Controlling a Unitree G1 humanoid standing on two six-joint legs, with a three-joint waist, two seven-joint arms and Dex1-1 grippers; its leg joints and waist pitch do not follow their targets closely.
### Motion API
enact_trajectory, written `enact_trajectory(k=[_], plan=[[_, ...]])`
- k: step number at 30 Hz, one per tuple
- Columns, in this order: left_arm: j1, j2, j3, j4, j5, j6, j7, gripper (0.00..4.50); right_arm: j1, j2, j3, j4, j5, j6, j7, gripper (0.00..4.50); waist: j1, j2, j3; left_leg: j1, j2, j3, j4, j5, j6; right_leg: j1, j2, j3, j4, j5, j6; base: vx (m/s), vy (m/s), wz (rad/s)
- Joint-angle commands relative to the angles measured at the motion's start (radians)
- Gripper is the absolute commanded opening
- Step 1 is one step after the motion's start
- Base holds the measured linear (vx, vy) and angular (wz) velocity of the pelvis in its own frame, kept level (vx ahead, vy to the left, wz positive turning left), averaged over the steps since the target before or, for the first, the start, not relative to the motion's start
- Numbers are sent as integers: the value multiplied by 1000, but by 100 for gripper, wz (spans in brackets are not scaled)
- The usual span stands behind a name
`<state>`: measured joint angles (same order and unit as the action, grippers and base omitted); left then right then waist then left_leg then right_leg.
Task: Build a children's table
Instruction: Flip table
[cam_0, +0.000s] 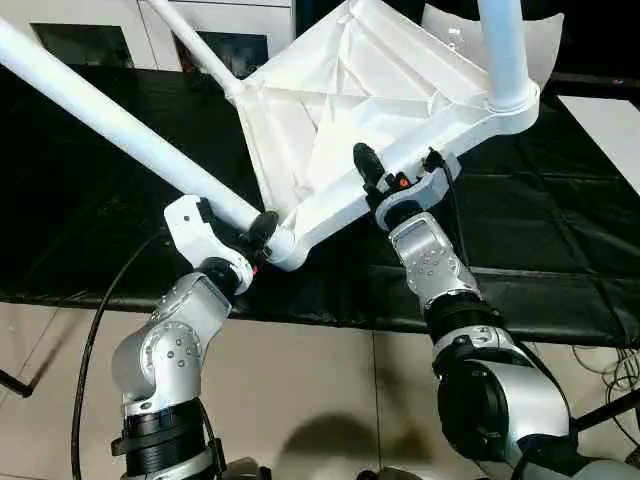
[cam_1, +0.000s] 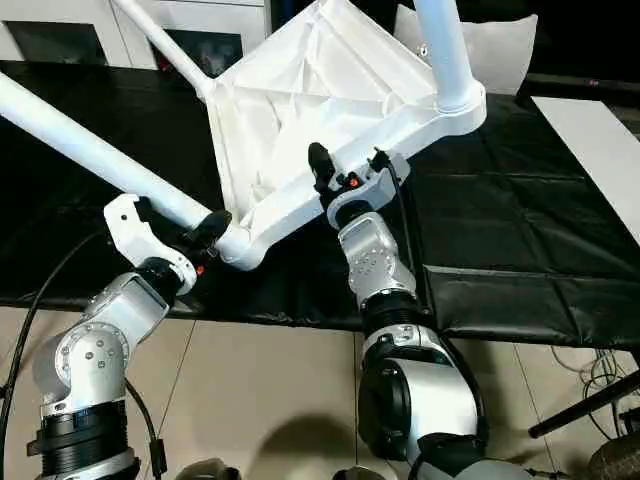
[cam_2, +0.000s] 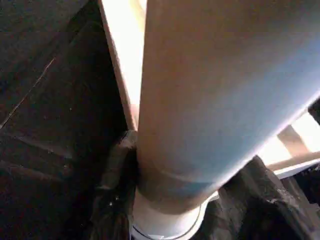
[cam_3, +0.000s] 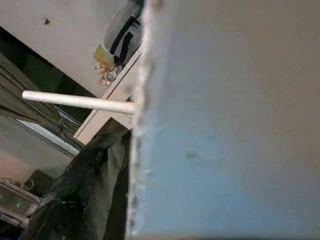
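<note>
3 legs (cam_0: 110, 120) socketed, tips cut off — left claw (cam_0: 255, 232) clamps one; right claw (cam_0: 385, 178) grips tabletop (cam_0: 340, 110) rim.

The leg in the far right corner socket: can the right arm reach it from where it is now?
Probably not now. The right end effector grips the table top's near edge, and that leg rises beyond the tilted top.
</note>
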<state>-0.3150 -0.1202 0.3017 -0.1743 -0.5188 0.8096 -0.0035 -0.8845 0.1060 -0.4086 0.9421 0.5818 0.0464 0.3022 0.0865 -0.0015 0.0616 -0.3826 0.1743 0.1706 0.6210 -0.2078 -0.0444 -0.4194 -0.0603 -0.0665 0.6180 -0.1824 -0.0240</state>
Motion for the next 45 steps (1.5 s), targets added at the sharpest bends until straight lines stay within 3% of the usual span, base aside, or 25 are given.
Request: enact_trajectory(k=[1, 12, 16, 18, 19, 20, 24, 27, 31, 35, 37, 43, 45], plan=[[47, -63, -68, -8, -98, 59, -58, 201, -43, -6, -8, 10, -5, -29, 4, 322, -3, -6, -81, 12, 50, -8, -61, 15, 118, 61, -77, 46, -47, -20, -233, 0, 0, 0], [44, -60, -66, -8, -90, 59, -56, 201, -56, -7, -13, 26, -8, -50, 4, 224, -4, -8, -81, 13, 50, -8, -61, 7, 118, 62, -77, 46, -47, -30, -231, 0, 0, 0], [48, -27, -93, -2, -38, 27, -63, 201, -66, -10, -11, 35, -17, -76, -5, 208, -6, -8, -81, 11, 49, -8, -60, 2, 119, 63, -77, 46, -48, -40, -232, 0, 0, 0], [53, -17, -94, -12, -52, 31, -87, 257, -70, -15, -14, 35, -23, -86, -11, 205, -8, -7, -80, 11, 49, -8, -61, -6, 115, 63, -78, 46, -49, -50, -230, 0, 0, 0], [54, -14, -95, -14, -53, 32, -90, 257, -71, -16, -14, 34, -23, -87, -12, 205, -9, -8, -80, 10, 49, -8, -61, -8, 113, 63, -78, 46, -49, -56, -229, 0, 0, 0], [67, 11, -109, -32, -55, 41, -117, 271, -77, -26, -18, 32, -32, -100, -25, 205, -10, -1, -81, 11, 50, -9, -61, -4, 110, 62, -77, 46, -47, -51, -230, 0, 0, 0], [106, 65, -137, -69, -60, 66, -166, 289, -92, -62, -21, 32, -58, -142, -71, 204, -11, -2, -82, 13, 48, -6, -58, 1, 106, 58, -73, 46, -43, -33, -235, 0, 0, 0], [147, 104, -153, -100, -61, 74, -193, 316, -106, -100, -26, 36, -78, -175, -112, 204, 0, 1, -80, 19, 50, -2, -58, -26, 95, 48, -69, 47, -47, -59, -230, 0, 0, 0], [214, 162, -176, -143, -54, 71, -238, 341, -114, -163, 0, 28, -137, -209, -143, 204, 4, -5, -77, 14, 46, -3, -63, -69, 62, 54, -68, 47, -49, -104, -197, 0, 0, 0], [247, 220, -217, -182, -13, 18, -295, 364, -113, -210, 44, 11, -199, -209, -148, 204, 4, -9, -77, 12, 44, -3, -62, -60, 59, 55, -67, 48, -48, -103, -181, 0, 0, 0], [241, 276, -255, -225, 30, -38, -326, 374, -116, -251, 85, -15, -247, -185, -143, 204, 3, -11, -78, 11, 45, -6, -62, -49, 64, 58, -66, 47, -47, -91, -176, 0, 0, 0], [190, 345, -295, -301, 41, -9, -330, 403, -127, -313, 124, -31, -315, -142, -183, 203, -11, -23, -77, 3, 38, -1, -56, -26, 67, 63, -65, 49, -41, -78, -181, 0, 0, 0], [169, 360, -302, -314, 50, -9, -333, 403, -132, -330, 136, -36, -336, -132, -192, 201, -13, -21, -76, 5, 37, -1, -56, -33, 62, 60, -62, 48, -42, -93, -176, 0, 0, 0]])
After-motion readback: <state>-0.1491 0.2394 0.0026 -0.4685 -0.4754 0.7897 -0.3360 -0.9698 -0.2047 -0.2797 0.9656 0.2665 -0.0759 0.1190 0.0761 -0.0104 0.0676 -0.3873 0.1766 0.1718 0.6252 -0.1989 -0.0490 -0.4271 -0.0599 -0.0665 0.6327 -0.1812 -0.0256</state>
